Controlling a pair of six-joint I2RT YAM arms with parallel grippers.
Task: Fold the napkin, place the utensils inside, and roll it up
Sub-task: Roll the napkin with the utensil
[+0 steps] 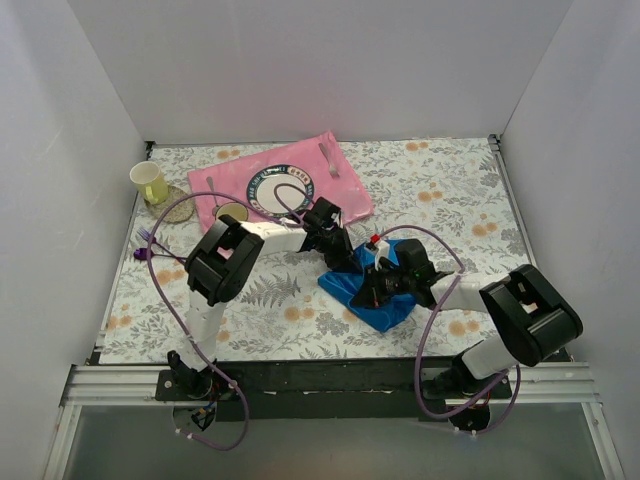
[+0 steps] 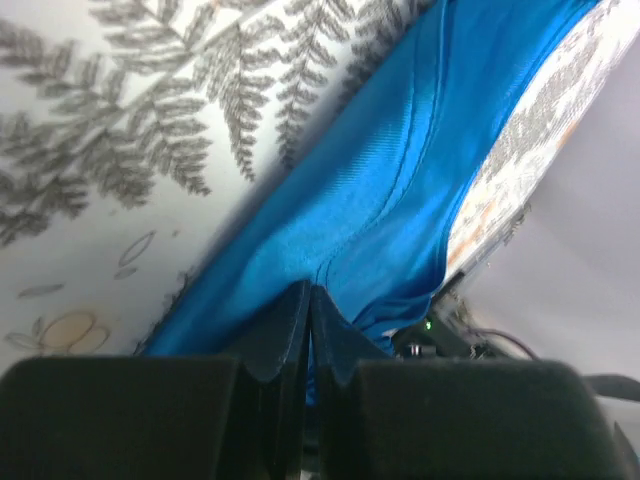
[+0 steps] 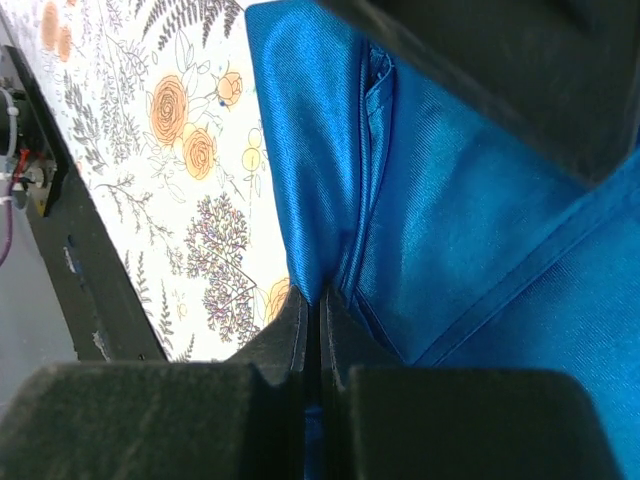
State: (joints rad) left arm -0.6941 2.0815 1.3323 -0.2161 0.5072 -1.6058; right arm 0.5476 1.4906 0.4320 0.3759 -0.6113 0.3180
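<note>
Top external view shows the floral-patterned bench [image 1: 450, 190], with the royal-blue soft cloth napkin [image 1: 352, 290] bunched near its centre, its long axis seemingly diagonal from far-left to near-right. Left fingers [image 2: 285, 335] and right fingers [image 3: 290, 335] each pinch the cloth, fully closed. Folding looks to be in hand; the next move calls for carrying one edge evenly across.

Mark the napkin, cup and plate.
napkin [image 1: 350, 290], top external view, left part of the bunched cloth
cup [image 1: 150, 184], top external view, side wall
plate [image 1: 257, 188], top external view, left rim
</note>
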